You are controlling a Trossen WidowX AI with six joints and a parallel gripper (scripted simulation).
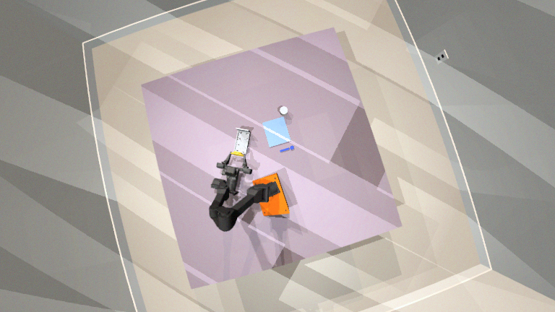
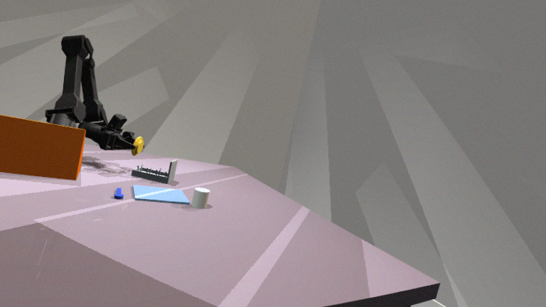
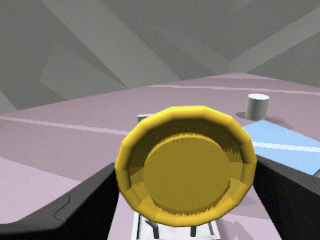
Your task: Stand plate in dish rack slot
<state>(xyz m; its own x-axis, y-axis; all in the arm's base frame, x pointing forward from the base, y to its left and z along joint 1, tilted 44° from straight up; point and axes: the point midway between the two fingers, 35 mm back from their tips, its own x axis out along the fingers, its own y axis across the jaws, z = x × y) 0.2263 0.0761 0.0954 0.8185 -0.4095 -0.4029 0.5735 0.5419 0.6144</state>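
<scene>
Yellow and upright, the plate [image 1: 238, 153] [image 2: 138, 146] [image 3: 186, 167] is pinched at its rim by the pincer [image 1: 238, 159] [image 2: 136, 146] [image 3: 184, 166] and held above the worktop [image 1: 319, 193] [image 2: 249, 227] [image 3: 65, 135], at one end of the dish rack [image 1: 243, 141] [image 2: 151, 175] [image 3: 216, 227]. To the rack's right in the top view, a blue mat [image 1: 276, 131] [image 2: 160, 194] [image 3: 287, 145] is seen between a white cylinder [image 1: 283, 110] [image 2: 200, 197] [image 3: 257, 107] and a small blue object [image 1: 286, 149] [image 2: 119, 193]

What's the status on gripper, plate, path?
Gripper shut on plate. Plate on edge, above table, not in rack. Nothing seen blocking.
</scene>
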